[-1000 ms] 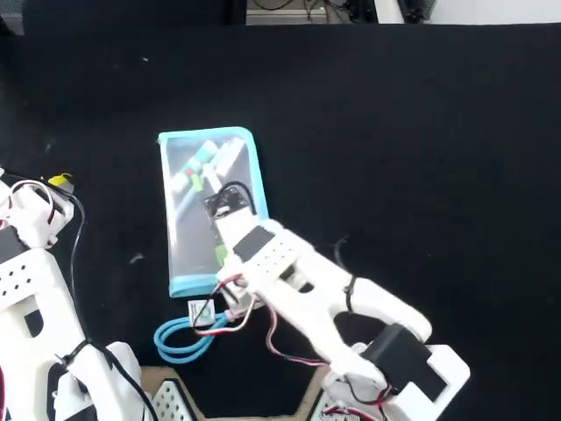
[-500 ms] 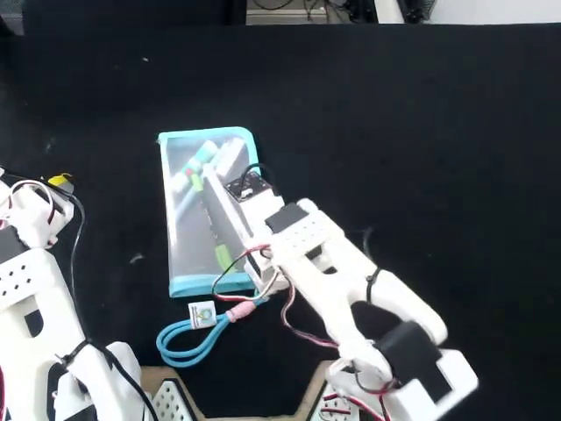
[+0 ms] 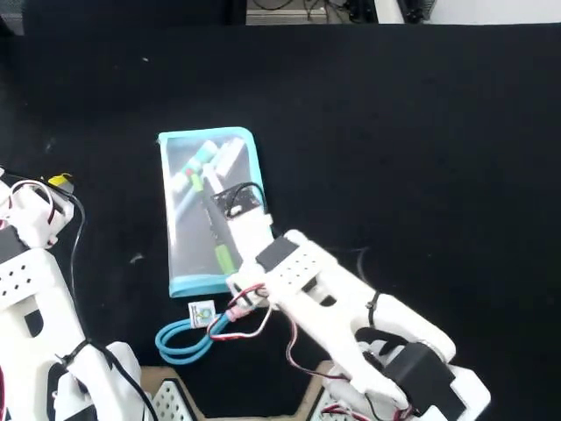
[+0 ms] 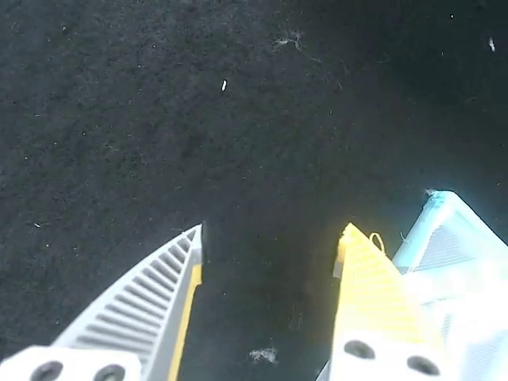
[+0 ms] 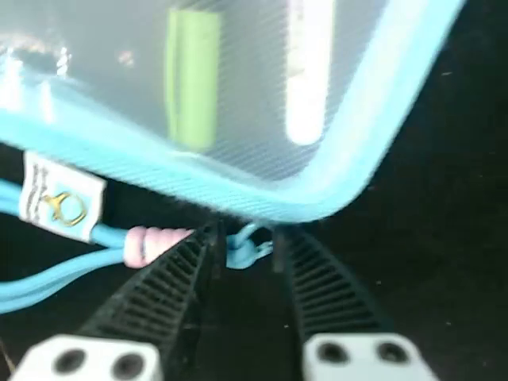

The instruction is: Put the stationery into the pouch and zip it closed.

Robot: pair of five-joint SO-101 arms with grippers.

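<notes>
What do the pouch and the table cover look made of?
Pouch: seems translucent mesh-textured plastic with light blue fabric-like edging; stationery shows through it. Table cover: likely black matte cloth; lint specks cling to it.

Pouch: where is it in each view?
High view: pouch left of centre, an arm over its near right corner.
Left wrist view: a corner beside the open left gripper.
Right wrist view: just beyond the right gripper, which pinches the light-blue strap cord.
Shared landmark: the light-blue border.
</notes>
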